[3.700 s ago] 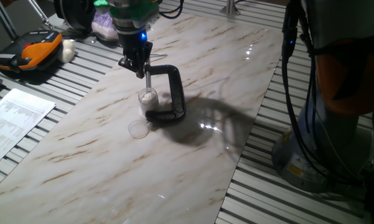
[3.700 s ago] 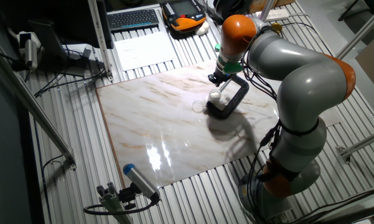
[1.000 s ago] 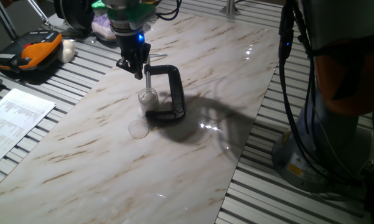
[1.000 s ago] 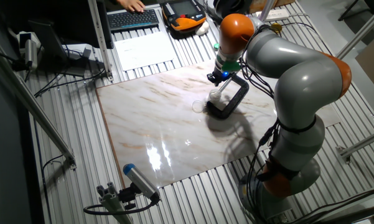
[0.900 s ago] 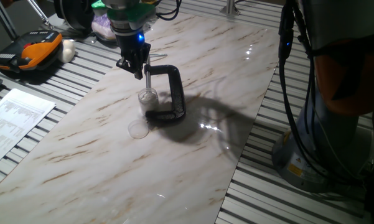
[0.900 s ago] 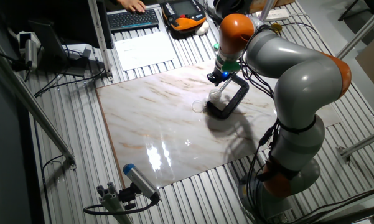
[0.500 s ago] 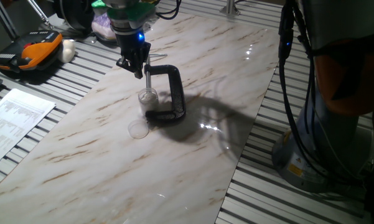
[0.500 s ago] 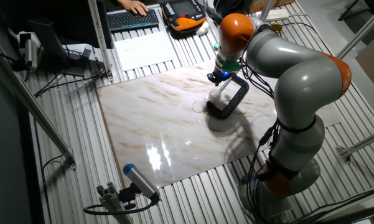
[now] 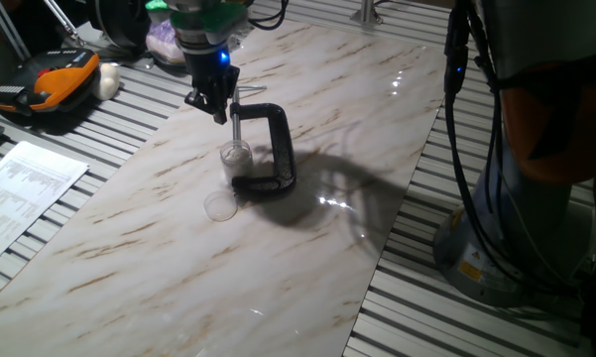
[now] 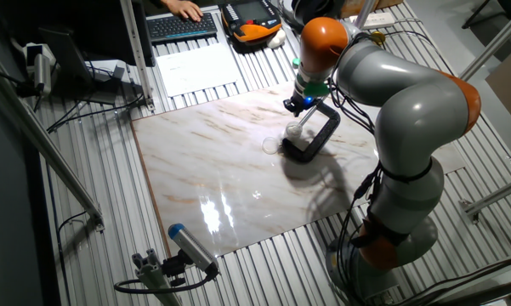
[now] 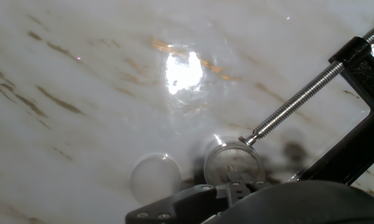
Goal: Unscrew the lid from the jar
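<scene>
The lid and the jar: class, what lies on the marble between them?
The clamp's lower jaw: in the hand view, its black end separates the lid from the jar, which sits under the clamp screw.

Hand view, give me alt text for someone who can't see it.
A tiny clear cylindrical plastic jar stands open on a white marble-patterned table, pinned by the threaded metal screw of a black C-clamp. A small round translucent whitish plastic lid lies flat beside the jar, to its left.

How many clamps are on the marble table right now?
1. The black C-clamp stands on the marble table, its screw pressing on the jar. The lid lies beside it. Nothing suggests another clamp is hidden.
</scene>
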Robot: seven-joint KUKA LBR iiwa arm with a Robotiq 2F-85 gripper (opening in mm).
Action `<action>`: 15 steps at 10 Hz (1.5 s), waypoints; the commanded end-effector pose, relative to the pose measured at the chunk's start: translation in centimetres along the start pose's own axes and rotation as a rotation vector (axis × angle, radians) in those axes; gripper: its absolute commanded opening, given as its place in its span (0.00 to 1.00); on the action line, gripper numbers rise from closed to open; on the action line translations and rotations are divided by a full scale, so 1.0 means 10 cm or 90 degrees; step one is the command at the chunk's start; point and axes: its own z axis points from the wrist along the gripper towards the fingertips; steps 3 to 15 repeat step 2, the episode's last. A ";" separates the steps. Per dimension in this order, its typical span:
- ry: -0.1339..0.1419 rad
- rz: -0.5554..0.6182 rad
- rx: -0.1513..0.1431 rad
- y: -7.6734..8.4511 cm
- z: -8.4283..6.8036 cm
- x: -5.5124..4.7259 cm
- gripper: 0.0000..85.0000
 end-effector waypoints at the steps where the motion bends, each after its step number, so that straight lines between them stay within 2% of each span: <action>1: 0.002 0.002 -0.002 0.00 0.00 0.00 0.00; 15: 0.002 0.003 0.000 0.01 0.00 0.01 0.00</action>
